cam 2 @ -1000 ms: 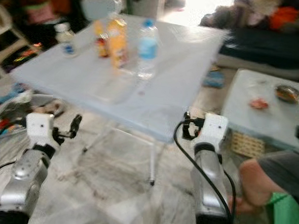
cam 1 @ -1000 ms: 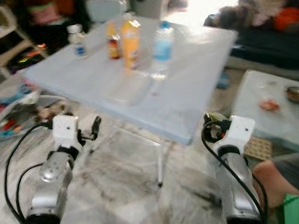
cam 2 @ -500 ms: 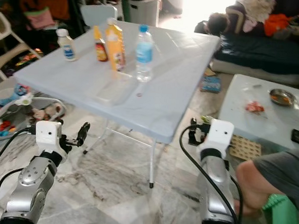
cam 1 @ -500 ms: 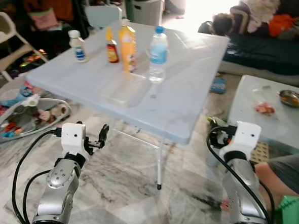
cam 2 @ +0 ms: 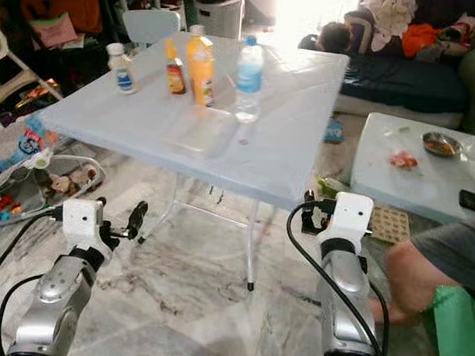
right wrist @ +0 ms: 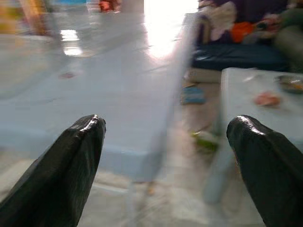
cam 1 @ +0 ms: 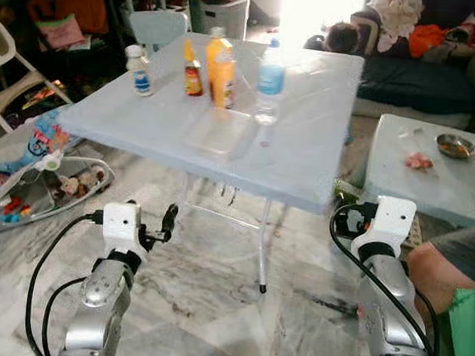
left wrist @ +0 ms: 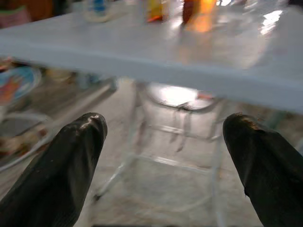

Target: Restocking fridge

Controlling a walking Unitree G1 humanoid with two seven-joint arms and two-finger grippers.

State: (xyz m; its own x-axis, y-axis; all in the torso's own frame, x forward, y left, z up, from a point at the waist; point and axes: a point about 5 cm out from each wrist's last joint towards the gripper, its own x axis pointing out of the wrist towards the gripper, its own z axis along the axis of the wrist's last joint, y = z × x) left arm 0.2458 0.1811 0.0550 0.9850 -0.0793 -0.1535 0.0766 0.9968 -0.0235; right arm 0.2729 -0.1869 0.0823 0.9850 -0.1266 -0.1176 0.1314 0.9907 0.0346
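On the pale blue folding table (cam 1: pixel 303 158) stand a small white bottle (cam 1: pixel 137 68), a red sauce bottle (cam 1: pixel 193 77), an orange juice bottle (cam 1: pixel 221 70) and a clear water bottle (cam 1: pixel 269 81). A clear flat tray (cam 1: pixel 220 132) lies in front of them. My left gripper (cam 1: pixel 169 221) hangs low before the table's near edge, open and holding nothing; its wrist view has the table edge above the spread fingers (left wrist: pixel 71 161). My right gripper (cam 1: pixel 341 221) is beside the table's right corner, also open and holding nothing, fingers (right wrist: pixel 71 161) wide apart.
The table's metal legs (cam 1: pixel 263 252) stand on marble floor between my arms. A low white table (cam 1: pixel 419 177) with a small bowl (cam 1: pixel 455 146) is at the right, a person's knee (cam 1: pixel 437 275) beside it. A sofa (cam 1: pixel 421 72) is behind; a baby bouncer (cam 1: pixel 52 179) lies left.
The camera has shifted and steadied, so the table and bottles sit further right in the picture. Both arms have moved a little, grippers still open.
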